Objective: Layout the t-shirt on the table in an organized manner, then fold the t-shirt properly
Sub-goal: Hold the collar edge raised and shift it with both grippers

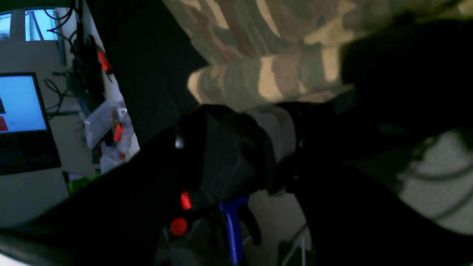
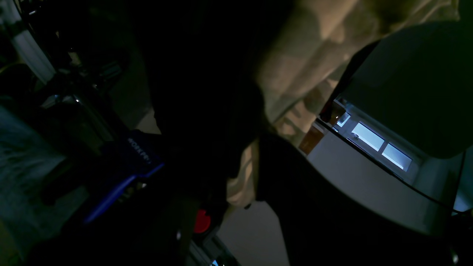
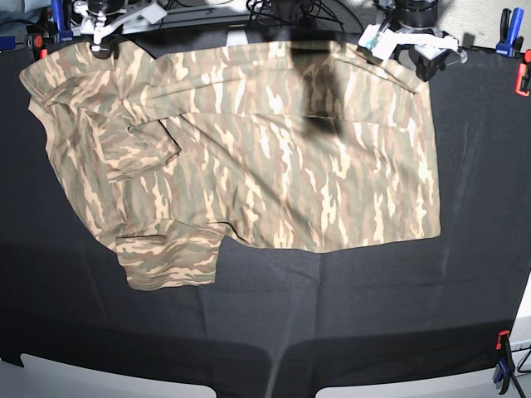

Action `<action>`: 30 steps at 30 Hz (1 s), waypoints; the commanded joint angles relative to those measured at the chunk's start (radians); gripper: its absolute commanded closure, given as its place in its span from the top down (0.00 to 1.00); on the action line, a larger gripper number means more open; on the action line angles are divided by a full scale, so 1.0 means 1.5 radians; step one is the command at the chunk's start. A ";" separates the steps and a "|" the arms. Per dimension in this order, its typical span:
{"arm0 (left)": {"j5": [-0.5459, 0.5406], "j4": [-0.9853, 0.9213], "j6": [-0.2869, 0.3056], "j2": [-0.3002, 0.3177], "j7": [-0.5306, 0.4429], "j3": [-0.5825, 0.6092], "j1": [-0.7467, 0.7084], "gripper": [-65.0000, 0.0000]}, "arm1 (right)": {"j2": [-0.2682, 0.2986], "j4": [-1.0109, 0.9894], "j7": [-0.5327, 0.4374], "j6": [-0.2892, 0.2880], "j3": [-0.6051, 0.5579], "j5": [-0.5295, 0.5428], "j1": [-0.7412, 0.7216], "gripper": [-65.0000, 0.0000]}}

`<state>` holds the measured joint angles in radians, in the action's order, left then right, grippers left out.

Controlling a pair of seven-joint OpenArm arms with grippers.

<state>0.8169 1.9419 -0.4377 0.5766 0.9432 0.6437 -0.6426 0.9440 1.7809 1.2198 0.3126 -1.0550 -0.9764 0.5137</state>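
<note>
Soft, creased camouflage cloth t-shirt (image 3: pixel 249 157) on matte black cloth table (image 3: pixel 373 315).

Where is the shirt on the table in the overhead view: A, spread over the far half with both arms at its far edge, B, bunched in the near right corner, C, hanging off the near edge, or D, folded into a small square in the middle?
A: the shirt lies spread across the far half of the table, with the left gripper and right gripper at its far edge.
</note>
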 commanded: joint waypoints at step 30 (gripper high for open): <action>0.241 0.012 -0.041 0.005 0.210 -0.001 0.010 0.35 | 0.052 0.141 0.008 0.068 -0.044 -0.080 0.048 0.16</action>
<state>1.1549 1.9419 -0.4870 0.5766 1.2560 0.6422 -0.6178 1.0103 1.9778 1.2316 0.4114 -1.1240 -1.0721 0.5804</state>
